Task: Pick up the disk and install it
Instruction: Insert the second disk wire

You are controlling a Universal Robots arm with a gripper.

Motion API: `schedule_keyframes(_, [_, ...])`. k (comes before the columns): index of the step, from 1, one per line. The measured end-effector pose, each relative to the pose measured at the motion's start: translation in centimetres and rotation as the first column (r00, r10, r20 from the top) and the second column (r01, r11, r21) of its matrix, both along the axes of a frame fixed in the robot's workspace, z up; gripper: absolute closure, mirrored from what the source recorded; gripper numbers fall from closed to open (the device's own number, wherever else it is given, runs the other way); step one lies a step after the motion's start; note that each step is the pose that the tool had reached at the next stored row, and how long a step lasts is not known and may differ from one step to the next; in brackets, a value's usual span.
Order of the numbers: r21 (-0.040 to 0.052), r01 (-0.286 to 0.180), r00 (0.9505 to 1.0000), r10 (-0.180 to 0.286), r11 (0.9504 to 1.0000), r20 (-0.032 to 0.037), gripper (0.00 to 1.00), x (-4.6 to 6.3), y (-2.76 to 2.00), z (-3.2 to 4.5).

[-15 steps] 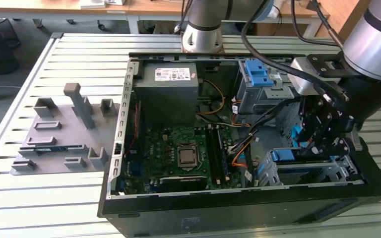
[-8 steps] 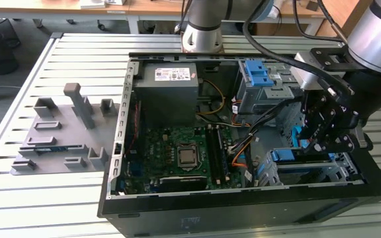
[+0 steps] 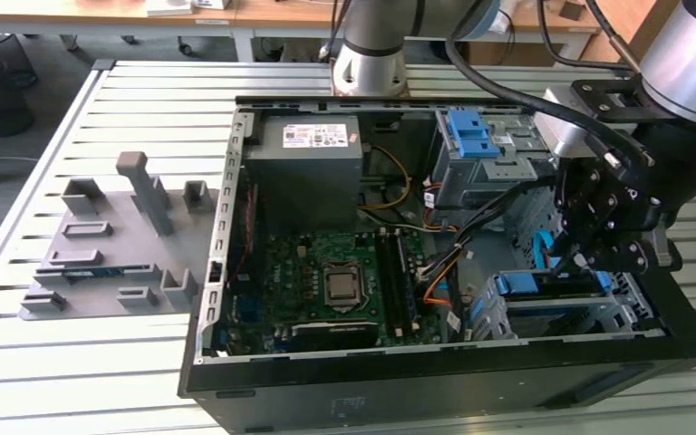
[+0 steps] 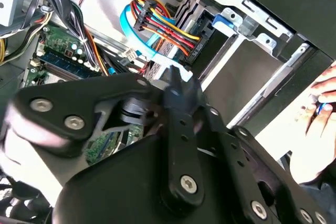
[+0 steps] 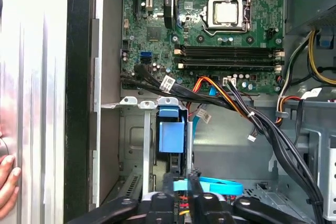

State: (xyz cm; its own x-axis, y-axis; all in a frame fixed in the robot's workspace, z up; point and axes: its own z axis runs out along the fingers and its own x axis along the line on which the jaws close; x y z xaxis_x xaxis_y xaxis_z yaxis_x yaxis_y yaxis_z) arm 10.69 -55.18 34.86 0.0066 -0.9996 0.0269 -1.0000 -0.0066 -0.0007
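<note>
Scanning from the exterior view's left: a grey plastic holder fixture [image 3: 112, 245] sits on the slatted metal counter [image 3: 33, 362], then comes the open black computer case [image 3: 445, 390] with its green motherboard [image 3: 336, 272] exposed. Loose black cables [image 3: 481, 213] sweep toward the corner bay, and that's the danger. The black tool [image 3: 572, 265], whose grip I cannot tell, hangs right over the blue-framed black disk [image 3: 550, 284] sitting in that bay. A snagged cable could tear a connector loose.
</note>
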Motion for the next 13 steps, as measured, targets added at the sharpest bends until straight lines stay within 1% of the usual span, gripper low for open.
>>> schedule_keyframes(1, [-0.0002,0.0,1.0,0.0,1.0,0.0,0.78,0.0,0.0,0.02])
schedule_keyframes(2, [-0.0001,0.0,1.0,0.0,1.0,0.0,0.78,0.0,0.0,0.02])
schedule_keyframes(4, [-0.0002,0.0,1.0,0.0,1.0,0.0,0.89,0.0,0.0,0.04])
schedule_keyframes(13, [-0.0001,0.0,1.0,0.0,1.0,0.0,0.89,0.0,0.0,0.12])
